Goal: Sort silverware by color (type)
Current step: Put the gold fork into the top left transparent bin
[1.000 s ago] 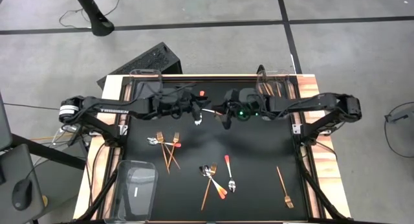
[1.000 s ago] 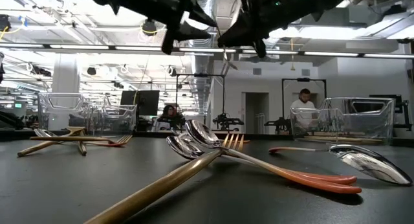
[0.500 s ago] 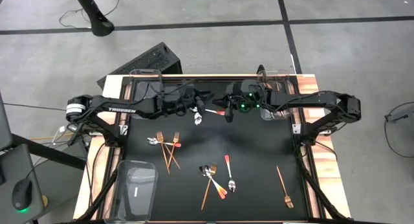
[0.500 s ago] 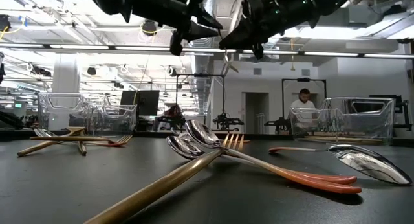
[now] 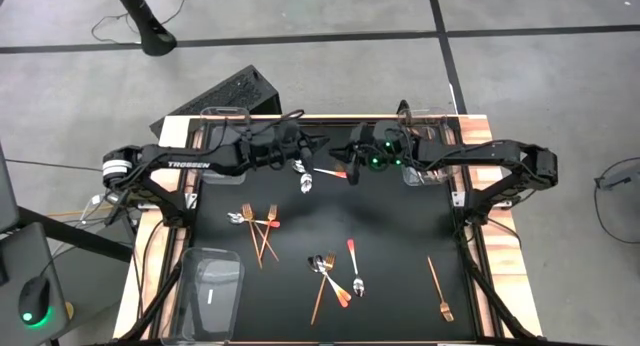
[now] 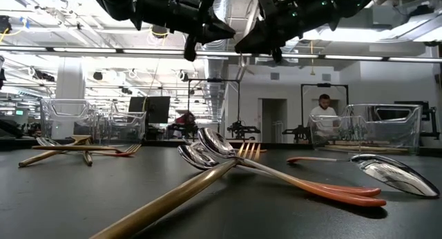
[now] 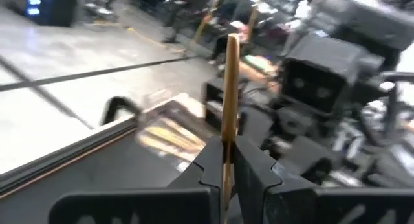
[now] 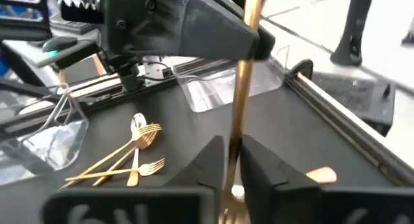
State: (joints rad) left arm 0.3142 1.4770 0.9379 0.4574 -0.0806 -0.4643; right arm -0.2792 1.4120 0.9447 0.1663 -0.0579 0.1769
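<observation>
Near table edge: spoons [image 5: 352,271], forks [image 5: 262,226], lone fork [image 5: 439,290] lie scattered. Far side, mid-air: left gripper [image 5: 312,158] clenched and right gripper [image 5: 349,172] opening on one copper utensil [image 7: 229,101], tip to tip.

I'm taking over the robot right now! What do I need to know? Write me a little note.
Left gripper: shut on a slim gold utensil, held up over the far middle of the table.
Right gripper: opening on what looks like the same utensil, so a hand-over seems under way.
Loose on the black table: gold forks at the left, a mixed pile of spoons and gold pieces in the middle, one gold fork at the right, and a red-handled silver spoon below the grippers.
Done: some pieces lie in the far right clear plastic bin.
Left: most of the sorting.
</observation>
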